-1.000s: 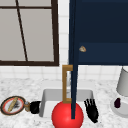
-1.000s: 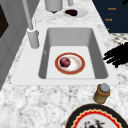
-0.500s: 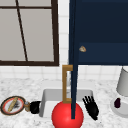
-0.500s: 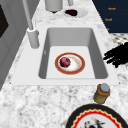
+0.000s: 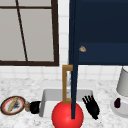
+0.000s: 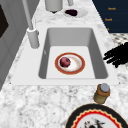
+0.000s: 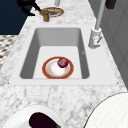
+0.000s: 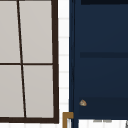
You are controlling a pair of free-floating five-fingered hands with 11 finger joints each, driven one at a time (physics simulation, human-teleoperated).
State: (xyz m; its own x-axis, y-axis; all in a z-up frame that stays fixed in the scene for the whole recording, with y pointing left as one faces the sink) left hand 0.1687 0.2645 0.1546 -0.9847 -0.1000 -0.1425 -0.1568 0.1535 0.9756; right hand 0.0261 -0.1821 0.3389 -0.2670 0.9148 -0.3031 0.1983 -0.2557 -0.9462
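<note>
My right hand (image 5: 91, 107) hovers at the sink's (image 5: 47, 98) front right corner, fingers straight and spread, holding nothing. In the left side view my left hand (image 6: 117, 56) floats beside the sink's (image 6: 100, 65) front rim, pointing toward the basin. My left hand (image 5: 35, 107) sits left of the sink, just right of a small amber jar (image 5: 27, 106). In the right side view the left hand (image 7: 26, 6) is close to the jar (image 7: 45, 15) without touching it, fingers loose. A red-rimmed plate (image 6: 77, 65) lies in the basin with a dark red round fruit (image 6: 65, 62) on it.
A dark blue cabinet door (image 5: 73, 75) with a brass handle (image 5: 65, 83) stands open edge-on above the sink. A large red ball (image 5: 67, 116) shows low in front. A patterned plate (image 5: 12, 105) lies at left. An eggplant plate (image 7: 42, 121) and a grey container (image 5: 123, 82) sit at right. The faucet (image 6: 32, 37) rises behind the sink.
</note>
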